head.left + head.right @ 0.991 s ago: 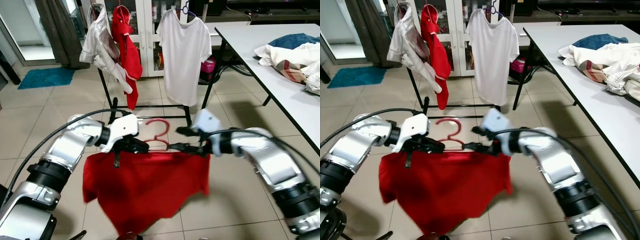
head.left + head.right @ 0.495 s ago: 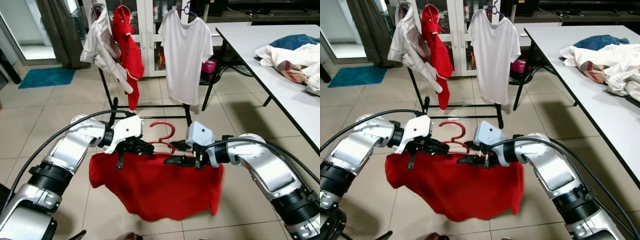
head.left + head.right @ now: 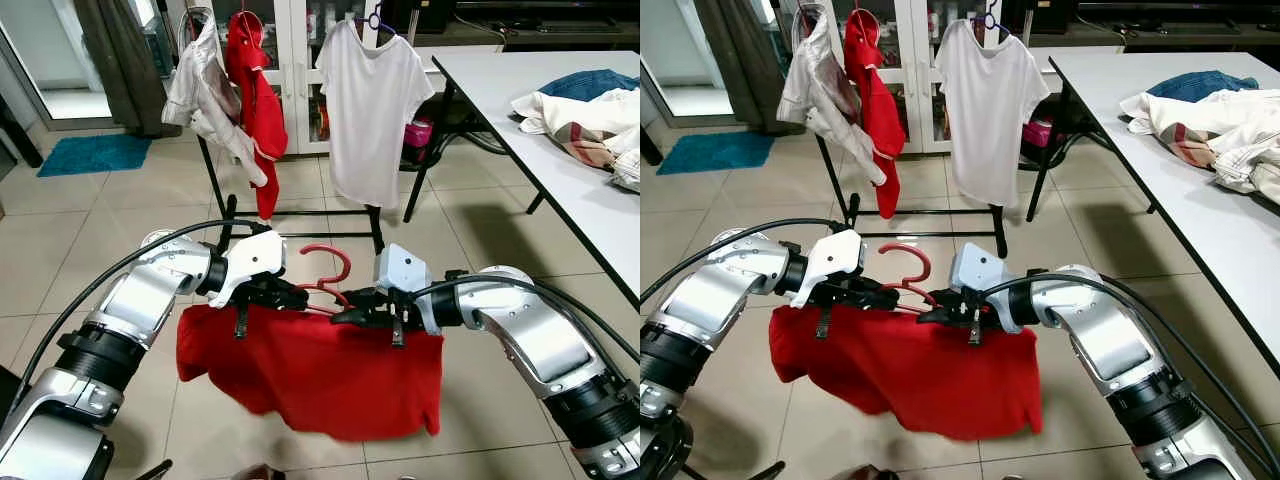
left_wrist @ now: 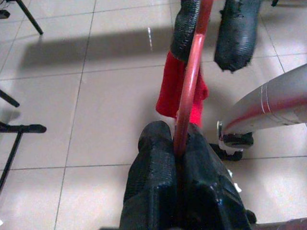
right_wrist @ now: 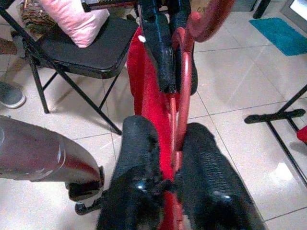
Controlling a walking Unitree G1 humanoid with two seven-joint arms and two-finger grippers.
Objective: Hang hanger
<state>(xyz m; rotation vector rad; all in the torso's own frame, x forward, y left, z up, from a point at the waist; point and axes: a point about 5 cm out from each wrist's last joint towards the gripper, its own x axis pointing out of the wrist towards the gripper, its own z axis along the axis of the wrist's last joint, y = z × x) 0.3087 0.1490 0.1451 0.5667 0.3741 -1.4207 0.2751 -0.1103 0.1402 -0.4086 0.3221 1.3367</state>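
A red hanger (image 3: 325, 272) carries a red garment (image 3: 320, 375) that droops below it, held in front of me above the tiled floor. My left gripper (image 3: 290, 297) is shut on the hanger's left side, and the left wrist view has the red bar (image 4: 189, 91) pinched between its fingers. My right gripper (image 3: 345, 318) is open around the hanger's right side, with red cloth (image 5: 146, 110) caught along the bar. The hanger's hook (image 3: 908, 262) stands up between the two grippers. The clothes rack (image 3: 290, 215) stands further ahead.
On the rack hang a light jacket (image 3: 205, 85), a red top (image 3: 255, 100) and a white T-shirt (image 3: 372, 105). A grey table (image 3: 560, 130) with piled clothes (image 3: 590, 105) runs along the right. A black folding chair (image 5: 81, 52) holds a pink cushion. A blue mat (image 3: 90, 155) lies far left.
The right gripper moved left along the hanger, closer to the left gripper and the hook. The red garment now hangs a little shorter. The hanger stayed at about the same height.
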